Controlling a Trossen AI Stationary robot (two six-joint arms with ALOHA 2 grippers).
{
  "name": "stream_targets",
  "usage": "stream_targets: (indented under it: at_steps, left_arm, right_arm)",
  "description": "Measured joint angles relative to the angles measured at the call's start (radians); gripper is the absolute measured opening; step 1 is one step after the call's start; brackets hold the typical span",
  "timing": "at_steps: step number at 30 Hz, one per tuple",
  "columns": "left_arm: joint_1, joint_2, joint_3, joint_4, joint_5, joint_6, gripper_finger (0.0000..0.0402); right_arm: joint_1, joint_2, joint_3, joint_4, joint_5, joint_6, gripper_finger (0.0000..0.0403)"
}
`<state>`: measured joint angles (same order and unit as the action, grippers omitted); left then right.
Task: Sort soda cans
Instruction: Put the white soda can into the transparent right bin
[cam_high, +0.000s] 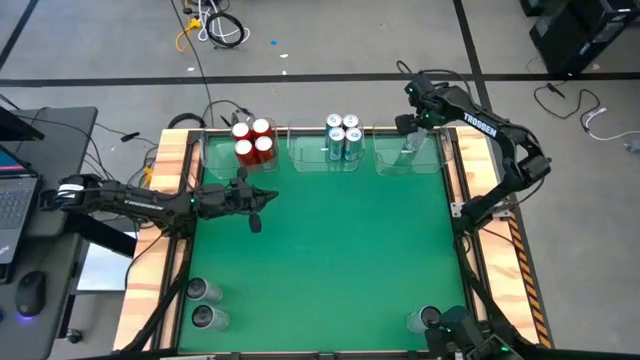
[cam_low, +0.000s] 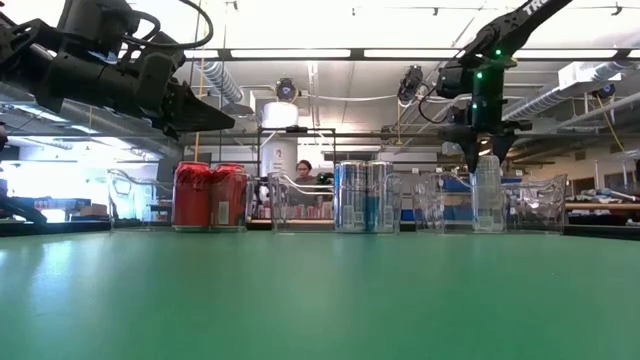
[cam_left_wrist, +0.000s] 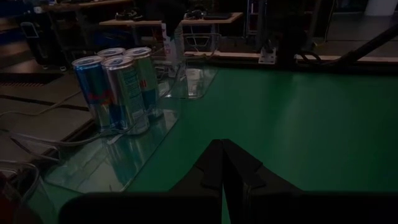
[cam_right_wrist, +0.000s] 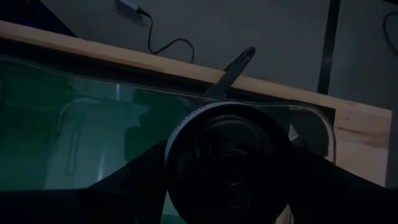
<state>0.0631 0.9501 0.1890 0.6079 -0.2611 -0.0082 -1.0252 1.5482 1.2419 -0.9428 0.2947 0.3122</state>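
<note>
The silver cylindrical metal can (cam_right_wrist: 229, 158) (cam_high: 412, 142) sits clamped between the right gripper fingers, inside the right clear plastic bin (cam_high: 437, 165). Lower it flat before releasing. Left gripper (cam_high: 255, 207) closed, empty, near the red cans (cam_high: 253, 141).

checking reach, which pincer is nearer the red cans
Left. The left pincer hovers just in front of the red cans; the right pincer is far off, over the bin at the other end.

Black jointed arms w/ white TROSSEN lettering, green LEDs.
</note>
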Motion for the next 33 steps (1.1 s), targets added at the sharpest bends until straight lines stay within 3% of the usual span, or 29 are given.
stream_targets:
  at_steps: [11, 25, 33]
  left_arm:
    - [0.000, 0.000, 0.000, -0.001, 0.000, 0.000, 0.0005]
    - [0.000, 0.000, 0.000, -0.001, 0.000, 0.000, 0.0005]
    - [0.000, 0.000, 0.000, -0.001, 0.000, 0.000, 0.0005]
  right_arm:
    - [-0.004, 0.002, -0.002, 0.029, 0.015, 0.003, 0.0259]
    - [-0.007, 0.006, -0.006, 0.041, 0.006, -0.062, 0.0333]
    - [-0.006, 0.005, -0.006, 0.042, -0.002, -0.113, 0.0349]
